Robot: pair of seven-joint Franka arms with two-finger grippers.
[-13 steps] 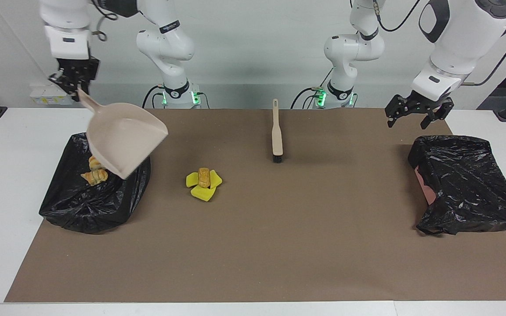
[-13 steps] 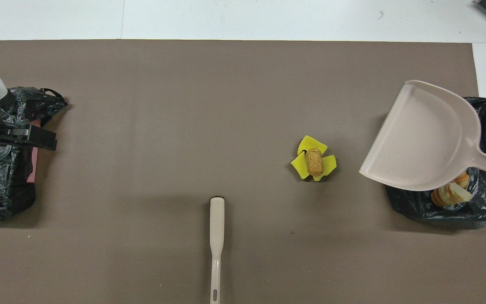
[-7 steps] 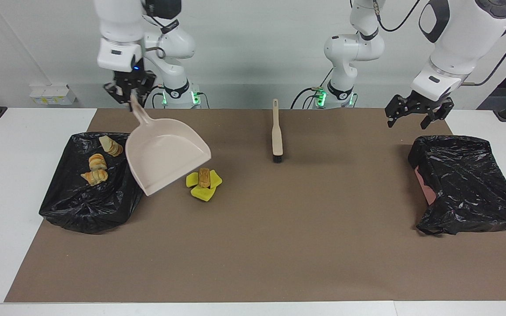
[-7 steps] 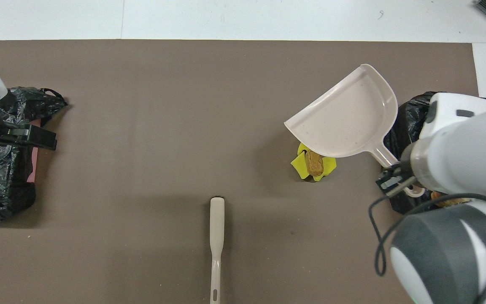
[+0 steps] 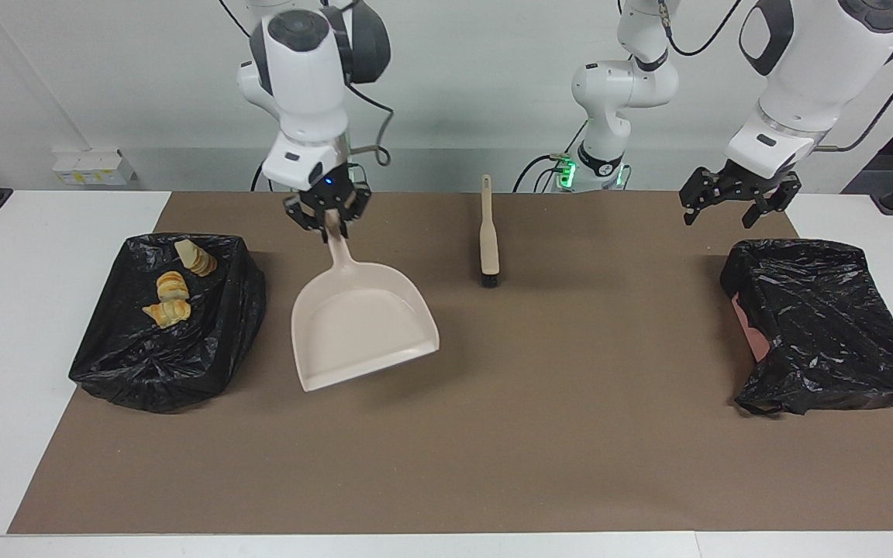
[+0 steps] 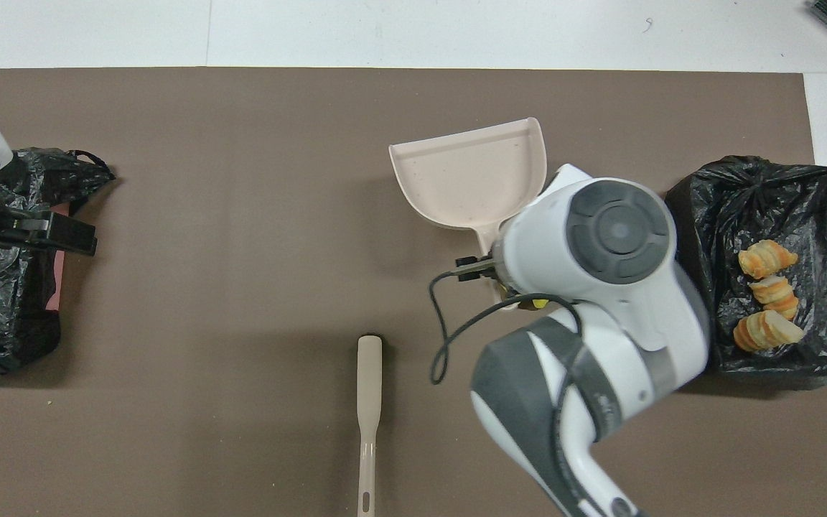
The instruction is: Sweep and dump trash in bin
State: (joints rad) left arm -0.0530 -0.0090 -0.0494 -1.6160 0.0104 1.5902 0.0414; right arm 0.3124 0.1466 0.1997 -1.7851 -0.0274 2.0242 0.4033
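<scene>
My right gripper (image 5: 332,220) is shut on the handle of the beige dustpan (image 5: 361,325) and holds it tilted above the mat. In the facing view the pan hides the pile of yellow sponge wedges and pastry. In the overhead view the pan (image 6: 471,179) is empty, and only a sliver of the pile (image 6: 537,304) shows under my right arm. Three pastry pieces (image 5: 167,312) lie in the black-bagged bin (image 5: 144,372) at the right arm's end, also seen from overhead (image 6: 765,258). My left gripper (image 5: 725,211) waits open and empty.
The beige brush (image 5: 487,232) lies on the brown mat near the robots, midway between the arms, also in the overhead view (image 6: 369,402). A second black-bagged bin (image 5: 818,325) stands at the left arm's end, under my left gripper (image 6: 47,233).
My right arm has swung the dustpan away from over the bin and toward the table's middle, turning it so its mouth faces away from the robots. The left arm has not moved.
</scene>
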